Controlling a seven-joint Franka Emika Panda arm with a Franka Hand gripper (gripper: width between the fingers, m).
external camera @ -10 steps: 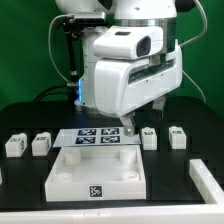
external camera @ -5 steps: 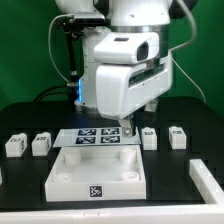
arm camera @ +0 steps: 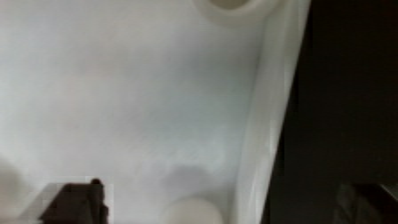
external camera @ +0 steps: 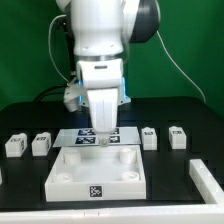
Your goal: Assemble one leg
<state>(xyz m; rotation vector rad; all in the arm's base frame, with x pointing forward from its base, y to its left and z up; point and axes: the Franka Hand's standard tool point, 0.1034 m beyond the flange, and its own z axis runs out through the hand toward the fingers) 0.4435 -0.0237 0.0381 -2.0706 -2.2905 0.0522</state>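
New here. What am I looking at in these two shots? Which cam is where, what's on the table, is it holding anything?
The white machine is a robot arm ending in a two-finger gripper. One picture is from a camera off the arm, facing the scene. The other is from a camera on the wrist, looking down past the fingertips. On the black table lie a large square white panel with corner sockets, the flat marker board beyond it, and small white tagged legs: two at the exterior view's left, two at its right. The gripper is open above the panel, holding nothing.
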